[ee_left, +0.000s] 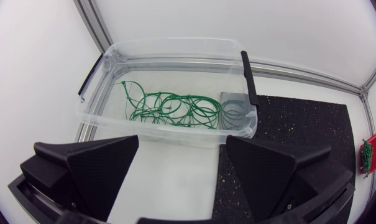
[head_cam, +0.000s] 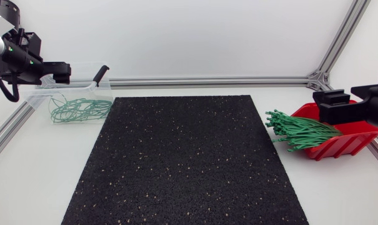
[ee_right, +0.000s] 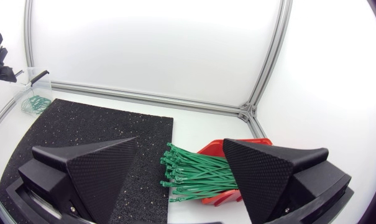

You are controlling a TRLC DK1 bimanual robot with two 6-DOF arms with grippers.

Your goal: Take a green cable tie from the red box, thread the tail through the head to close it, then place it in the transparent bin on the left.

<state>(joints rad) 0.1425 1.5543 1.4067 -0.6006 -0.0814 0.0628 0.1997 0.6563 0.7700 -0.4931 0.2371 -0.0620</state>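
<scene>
While both arms sit at the side edges of the head view, neither holds anything. The left gripper (ee_left: 181, 157) hangs in the upper left of the frame over the near end of the transparent bin (ee_left: 175, 43), its two broad fingers spread wide with only air between them. Inside that bin lies a loose tangle of closed green cable ties (ee_left: 169, 111), looped and overlapping on the bin's floor, lying more toward the end where a black latch handle (ee_left: 248, 78) sticks up on the rim. The bin stands on the white table (head_cam: 26, 181) with that end just at the upper left corner of the speckled black mat (head_cam: 182, 162), which fills the middle of the frame. At the right edge of the frame the right gripper (ee_right: 180, 150) is poised above the red box (head_cam: 345, 145), its fingers likewise parted and touching nothing. The red box sits tilted on the table just off the mat's right side, its open mouth turned toward the mat. A thick bundle of straight green cable ties (head_cam: 301, 131) lies in it, and their ends fan out past the box's lip toward the mat's right edge. In the right wrist view this bundle lies under and just ahead of the open fingers, apart from both.
</scene>
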